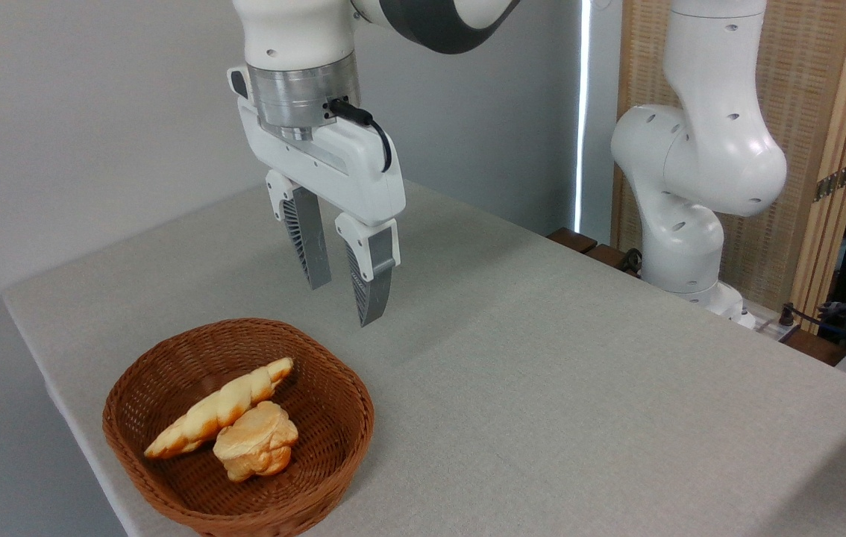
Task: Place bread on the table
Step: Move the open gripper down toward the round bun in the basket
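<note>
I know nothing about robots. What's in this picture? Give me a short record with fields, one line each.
bread: small round bun lying in the basket, touching the long loaf
other bread: long twisted loaf, also in the basket
basket: brown wicker, near the table's front left corner
table: grey-beige cloth top, no bread on it yet
gripper: open, empty, hanging above the table behind the basket
task progress: not started

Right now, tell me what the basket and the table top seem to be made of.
Basket: looks like woven wicker, brown with a slight sheen; the interlaced strands show. Table: covered in matte light grey-beige cloth, going by its fine weave; what lies beneath is hidden.
</note>
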Controlling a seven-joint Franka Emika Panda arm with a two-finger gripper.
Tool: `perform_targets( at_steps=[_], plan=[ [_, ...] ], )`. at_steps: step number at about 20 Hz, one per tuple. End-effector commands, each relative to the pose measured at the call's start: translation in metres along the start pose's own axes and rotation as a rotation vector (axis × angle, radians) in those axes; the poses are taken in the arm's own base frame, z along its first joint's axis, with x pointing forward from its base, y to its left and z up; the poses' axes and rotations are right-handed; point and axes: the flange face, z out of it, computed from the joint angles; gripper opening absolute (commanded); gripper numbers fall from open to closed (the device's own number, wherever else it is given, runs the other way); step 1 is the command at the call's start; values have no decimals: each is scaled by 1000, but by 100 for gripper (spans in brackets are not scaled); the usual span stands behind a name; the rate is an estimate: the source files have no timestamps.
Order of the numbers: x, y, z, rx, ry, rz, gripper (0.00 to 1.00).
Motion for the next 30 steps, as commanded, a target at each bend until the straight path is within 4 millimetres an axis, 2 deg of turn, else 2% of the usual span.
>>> perform_targets(
  at_steps=[1, 2, 4, 20, 30],
  plan=[
    [9, -1, -8, 18, 39, 28, 100],
    [12, -1, -18, 30, 55, 42, 100],
    [21, 6, -10, 27, 33, 72, 100],
    [17, 3, -11, 9, 36, 12, 100],
    [21, -6, 11, -2, 7, 16, 100]
  ],
)
